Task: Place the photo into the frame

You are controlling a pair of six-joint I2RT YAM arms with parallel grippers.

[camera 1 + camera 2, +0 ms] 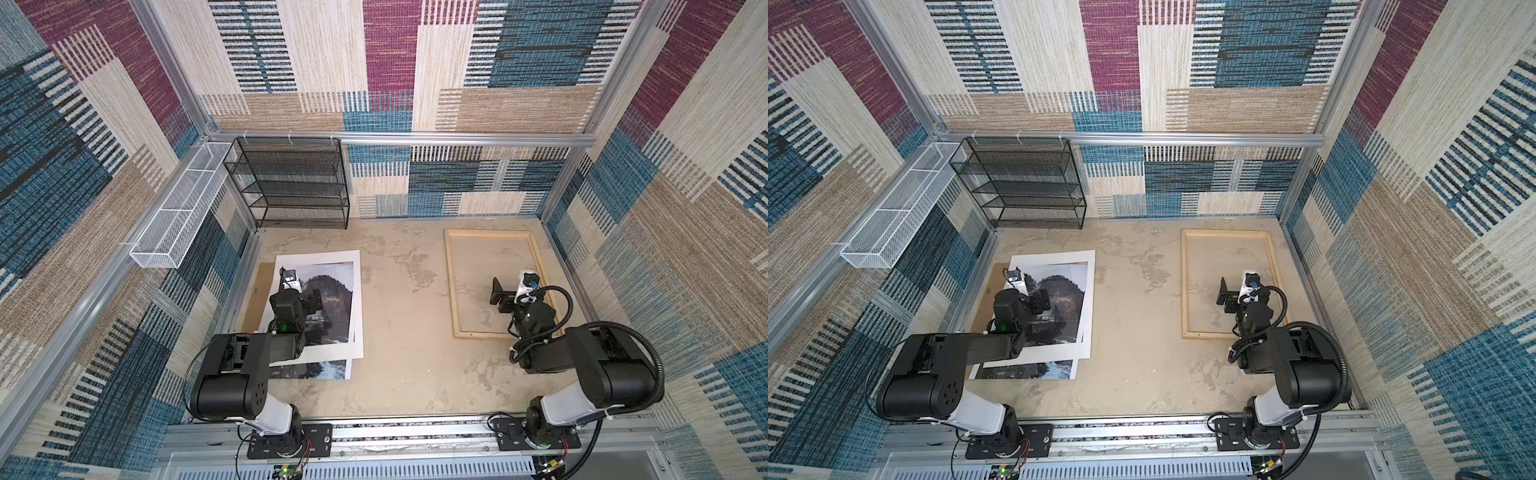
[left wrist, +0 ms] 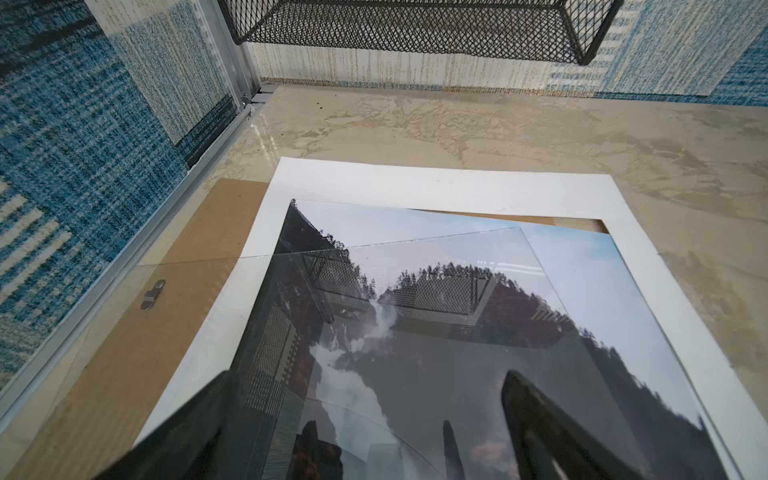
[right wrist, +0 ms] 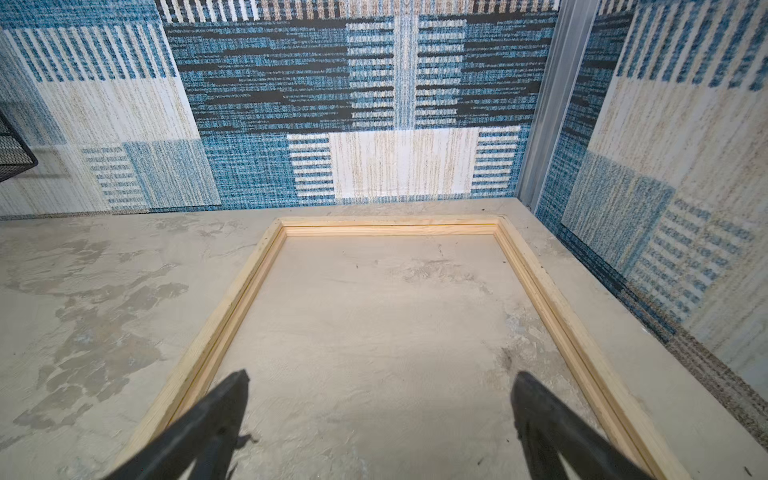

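The photo (image 1: 328,370) lies by the table's (image 1: 407,291) left edge under a mat (image 1: 320,256); likely light, floppy, easily creased; best pinched at its bare near edge; the frame (image 1: 451,286) lies at the far right corner, stiff; left gripper (image 2: 365,376) and right gripper (image 3: 381,374) both spread wide, empty; one photo, one frame, one mat, two grippers.

text: none legible | photo (image 2: 623,291): no caption readable | frame (image 3: 390,228): no label readable
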